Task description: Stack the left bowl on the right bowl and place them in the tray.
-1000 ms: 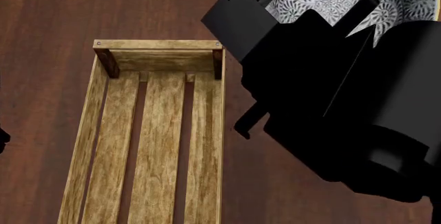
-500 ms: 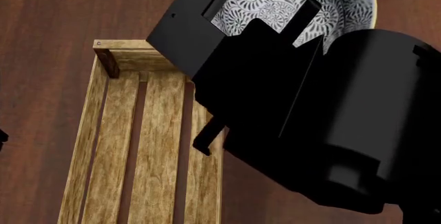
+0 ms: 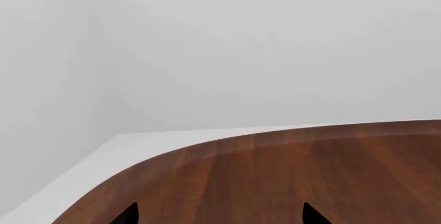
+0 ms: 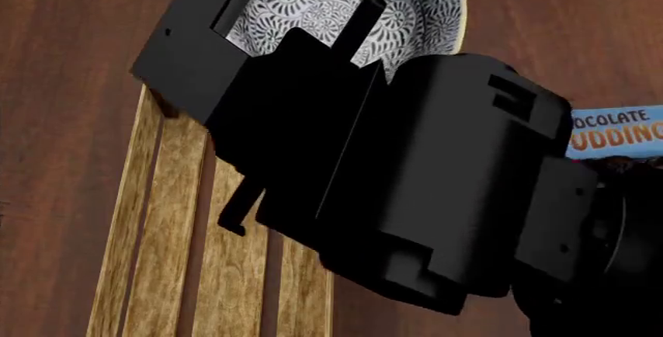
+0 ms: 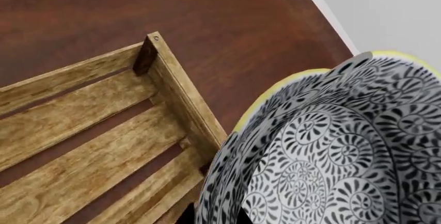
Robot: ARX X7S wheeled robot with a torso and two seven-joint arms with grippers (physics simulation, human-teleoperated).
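1. Head view: right end effector (image 4: 358, 19) raised above the tray (image 4: 155, 220), clamped on the rim of the bowls (image 4: 310, 3), one finger inside the patterned wall.
2. Bowls tilted, held in the air over the tray's far end, clear of its slats.
3. Right wrist view: two yellow rims, one just behind the other, so the bowls (image 5: 331, 146) sit nested; black-and-white swirl pattern inside.
4. Same view: tray (image 5: 82, 146) below and beside the bowls, on the dark desk (image 5: 138, 2), with a darker corner post at its far end.
5. Head view: blue pudding box (image 4: 616, 131) at the right edge, partly hidden behind the right arm.
6. Left wrist view: left end effector (image 3: 220, 214) shown only as two dark fingertips (image 3: 129, 214), set apart, nothing between them, above the bare desk (image 3: 289, 177) near its rounded edge.
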